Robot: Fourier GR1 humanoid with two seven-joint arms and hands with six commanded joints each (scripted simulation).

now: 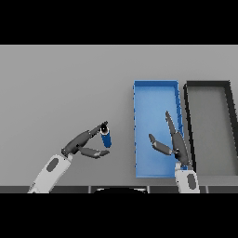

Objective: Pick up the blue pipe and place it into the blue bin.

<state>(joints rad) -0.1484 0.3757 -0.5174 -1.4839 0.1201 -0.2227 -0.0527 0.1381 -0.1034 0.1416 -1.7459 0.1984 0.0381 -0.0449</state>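
Note:
The blue pipe is a short tube standing near the table's middle, its dark opening facing up. My left hand reaches in from the lower left. Its straight fingers touch the pipe's top and its thumb stretches just under the pipe's lower end, so the pipe sits in the gap between them. The blue bin is a long rectangular tray to the right of the pipe. My right hand hovers open over the bin's near right part, fingers pointing away from me.
A black bin with a grey floor lies right beside the blue bin, on its right. The grey table stretches bare to the left and behind the pipe.

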